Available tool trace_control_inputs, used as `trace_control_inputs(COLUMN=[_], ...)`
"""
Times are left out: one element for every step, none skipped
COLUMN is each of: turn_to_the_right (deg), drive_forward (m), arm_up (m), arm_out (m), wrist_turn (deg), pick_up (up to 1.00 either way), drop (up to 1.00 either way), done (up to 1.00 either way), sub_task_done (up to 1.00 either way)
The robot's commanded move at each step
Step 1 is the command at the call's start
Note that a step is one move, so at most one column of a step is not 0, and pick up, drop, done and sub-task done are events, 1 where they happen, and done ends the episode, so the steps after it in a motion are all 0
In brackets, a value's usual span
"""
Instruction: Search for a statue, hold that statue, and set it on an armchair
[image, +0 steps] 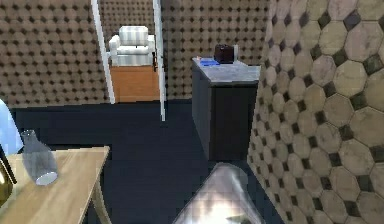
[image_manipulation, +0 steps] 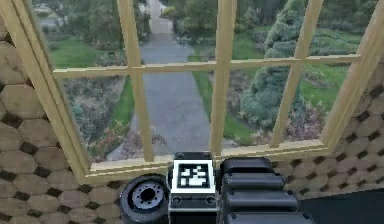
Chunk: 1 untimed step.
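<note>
A white armchair (image: 132, 45) sits far off through the doorway (image: 134, 82). A small dark lump (image: 224, 54) rests on the dark cabinet (image: 225, 110) at the right. The gripper (image_manipulation: 145, 197) is low by the window (image_manipulation: 190, 80); I cannot tell if it grips anything.

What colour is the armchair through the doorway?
The armchair is white, seen best in the forward view.
</note>
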Motion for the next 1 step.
trace_control_inputs(turn_to_the_right=[-6.0], drive_forward=[0.0], arm_up=[0.0], arm_out=[0.0], wrist_turn=[0.0], pick_up=[0.0], drop=[0.0], done=[0.0], sub_task_done=[0.0])
